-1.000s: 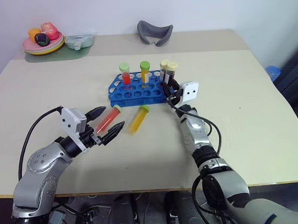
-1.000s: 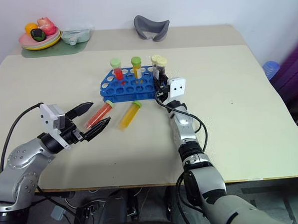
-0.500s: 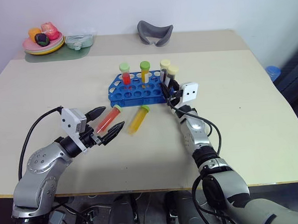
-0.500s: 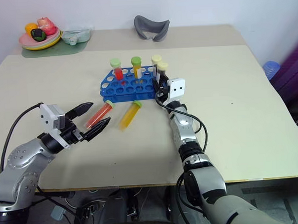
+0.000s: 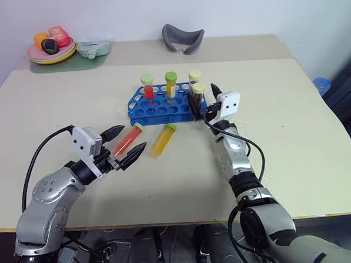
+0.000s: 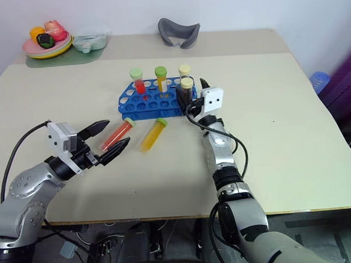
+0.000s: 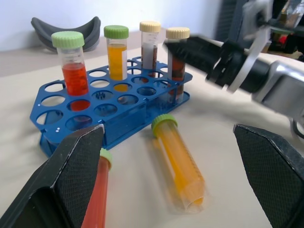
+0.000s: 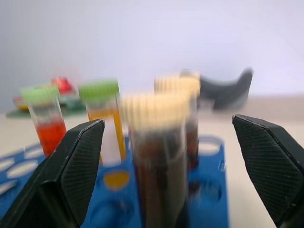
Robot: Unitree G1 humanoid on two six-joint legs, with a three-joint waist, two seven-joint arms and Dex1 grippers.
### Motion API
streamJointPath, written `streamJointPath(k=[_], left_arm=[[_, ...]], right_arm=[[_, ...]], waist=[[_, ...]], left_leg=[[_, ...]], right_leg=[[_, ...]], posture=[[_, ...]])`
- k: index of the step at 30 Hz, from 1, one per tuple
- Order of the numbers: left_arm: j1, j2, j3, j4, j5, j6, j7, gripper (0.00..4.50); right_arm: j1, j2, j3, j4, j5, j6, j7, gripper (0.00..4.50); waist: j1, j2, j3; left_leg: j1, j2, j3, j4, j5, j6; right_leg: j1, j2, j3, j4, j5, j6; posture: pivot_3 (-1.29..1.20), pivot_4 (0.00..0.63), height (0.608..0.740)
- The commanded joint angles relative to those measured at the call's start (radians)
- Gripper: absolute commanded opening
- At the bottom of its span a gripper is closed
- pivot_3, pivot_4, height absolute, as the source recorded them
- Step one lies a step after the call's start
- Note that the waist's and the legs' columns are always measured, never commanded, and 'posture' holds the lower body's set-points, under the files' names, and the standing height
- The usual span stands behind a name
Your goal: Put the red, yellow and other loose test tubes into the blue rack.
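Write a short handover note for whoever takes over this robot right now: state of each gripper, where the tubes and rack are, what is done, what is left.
Right gripper: open, just beside the dark brown tube, which stands in the blue rack at its right end.
Left gripper: open, empty, at the base of the red tube lying on the table.
The yellow-orange tube lies beside it, in front of the rack.
Done: four tubes stand in the rack.
Left: rack the two lying tubes.

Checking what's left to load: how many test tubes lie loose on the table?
2: a red tube and a yellow-orange tube, side by side in front of the blue rack. Four tubes already stand in the rack.
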Motion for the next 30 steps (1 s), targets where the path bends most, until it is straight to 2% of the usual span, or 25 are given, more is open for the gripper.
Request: streamJointPath(k=[1, 3, 9, 14, 18, 23, 26, 30], left_arm=[[0.006, 0.006, 0.03, -0.018, 0.026, -0.026, 0.017, 4.5], [0.003, 0.012, 0.044, -0.001, 0.039, -0.032, 0.022, 4.5], [-0.001, 0.054, 0.11, 0.071, 0.047, -0.044, -0.009, 4.5], [-0.018, 0.099, 0.126, 0.137, 0.047, -0.028, -0.041, 4.5], [-0.064, 0.119, 0.105, 0.123, 0.011, 0.045, -0.04, 4.5], [-0.162, 0.132, 0.032, 0.032, -0.031, 0.212, 0.001, 4.5], [-0.246, 0.128, -0.069, -0.033, 0.019, 0.302, 0.072, 4.5], [-0.324, 0.131, -0.162, -0.043, 0.084, 0.406, 0.148, 4.5]], right_arm=[[0.064, -0.051, -0.004, -0.207, 0.016, 0.055, 0.012, 4.37], [0.131, -0.097, -0.001, -0.341, 0.034, 0.136, 0.034, 4.37], [0.391, -0.31, 0.068, -0.773, 0.225, 0.531, 0.26, 4.37], [0.439, -0.445, 0.09, -0.996, 0.319, 0.824, 0.282, 4.37], [0.422, -0.499, 0.112, -1.079, 0.34, 0.961, 0.281, 4.37], [0.426, -0.562, 0.132, -1.128, 0.34, 1.025, 0.329, 4.37], [0.436, -0.621, 0.126, -1.137, 0.322, 1.035, 0.366, 4.37], [0.439, -0.649, 0.102, -1.114, 0.314, 1.015, 0.385, 4.37]], waist=[[0.001, 0.0, 0.0], [0.003, 0.0, 0.0], [0.001, 0.0, 0.0], [-0.001, 0.0, 0.0], [0.005, 0.0, -0.001], [0.01, -0.001, -0.001], [0.009, -0.001, -0.001], [0.004, -0.001, -0.001]], left_leg=[[0.0, 0.0, 0.0, 0.0, 0.0, 0.0], [0.0, 0.0, 0.0, 0.0, 0.0, 0.0], [0.001, 0.0, -0.001, 0.0, 0.0, 0.0], [0.004, 0.0, -0.001, -0.001, 0.0, 0.0], [0.004, 0.0, -0.002, -0.001, 0.0, 0.0], [0.005, -0.001, -0.002, 0.0, -0.001, 0.001], [0.006, -0.001, -0.002, -0.001, -0.001, 0.001], [0.012, -0.001, -0.002, -0.003, -0.001, 0.001]], right_leg=[[0.0, 0.0, 0.0, 0.0, 0.0, 0.0], [0.0, 0.0, 0.0, 0.0, 0.0, 0.0], [0.001, 0.0, 0.0, 0.0, 0.0, 0.0], [0.003, 0.0, 0.0, 0.0, 0.0, 0.0], [0.004, 0.0, 0.0, -0.001, 0.0, 0.0], [0.006, 0.0, -0.001, -0.002, 0.0, 0.0], [0.008, 0.0, -0.001, -0.003, 0.0, 0.0], [0.012, 0.001, -0.001, -0.004, -0.001, 0.001]], posture=[[0.0, 0.15, 0.68], [0.0, 0.15, 0.68], [0.0, 0.15, 0.68], [0.0, 0.15, 0.68], [0.0, 0.15, 0.68], [0.0, 0.15, 0.68], [0.0, 0.15, 0.68], [0.0, 0.15, 0.68]])
